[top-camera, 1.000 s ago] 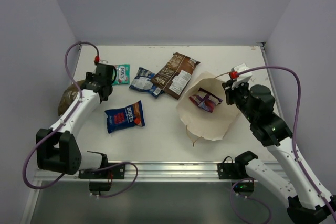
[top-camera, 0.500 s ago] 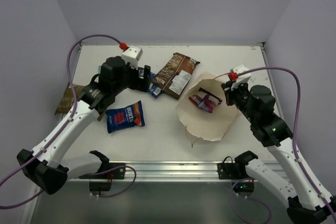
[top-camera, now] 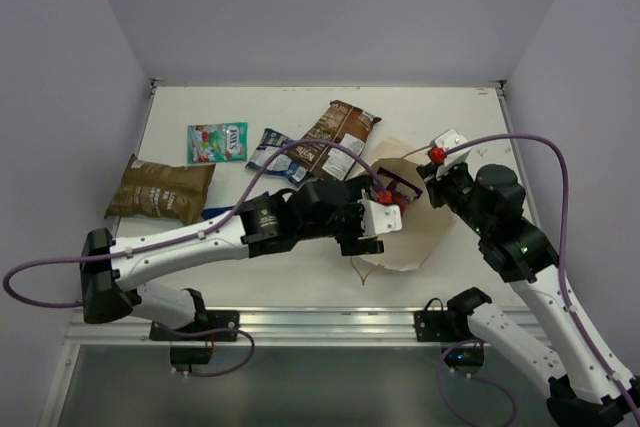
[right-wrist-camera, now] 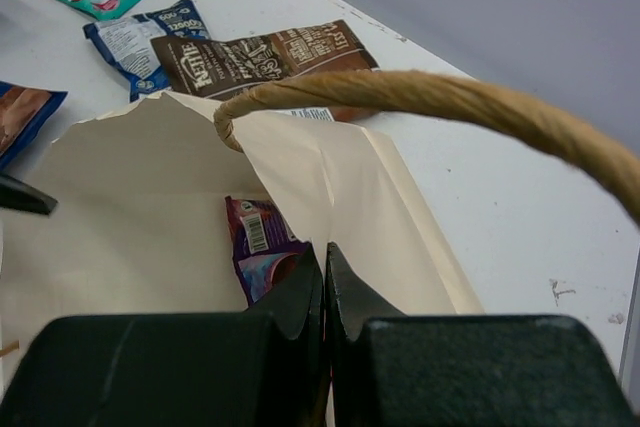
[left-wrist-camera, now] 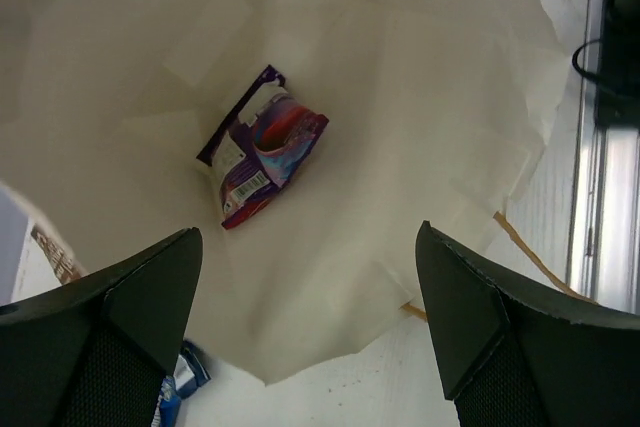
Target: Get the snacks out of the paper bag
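The paper bag [top-camera: 418, 239] sits right of the middle of the counter [top-camera: 300, 107], its mouth gaping up toward the overhead camera. One snack is inside: the purple packet [left-wrist-camera: 262, 157] lies flat on the cream paper at the bottom, barcode side showing, apart from the walls.

The right gripper [right-wrist-camera: 324, 257] is at the bag's right rim, its jaws pressed together and pinching the edge of the paper wall. A twisted cord handle [right-wrist-camera: 450, 97] arches over that gripper in the right wrist view.

The left arm reaches across the counter from the left, and the left gripper [left-wrist-camera: 308, 232] hovers above the bag's mouth with its jaws spread wide. It holds nothing and points down toward the purple packet, well above it.

The other snacks lie out on the counter, left of the bag:
- The dark brown-white packet [top-camera: 335, 137] is just beside the bag's far-left rim.
- The blue-white packet [top-camera: 272, 152] touches its left end.
- The green-red packet [top-camera: 217, 142] lies further left.
- The olive-brown packet [top-camera: 160, 189] is near the left edge.
- The blue-red packet [right-wrist-camera: 22, 117] is mostly hidden under the left arm in the overhead view.
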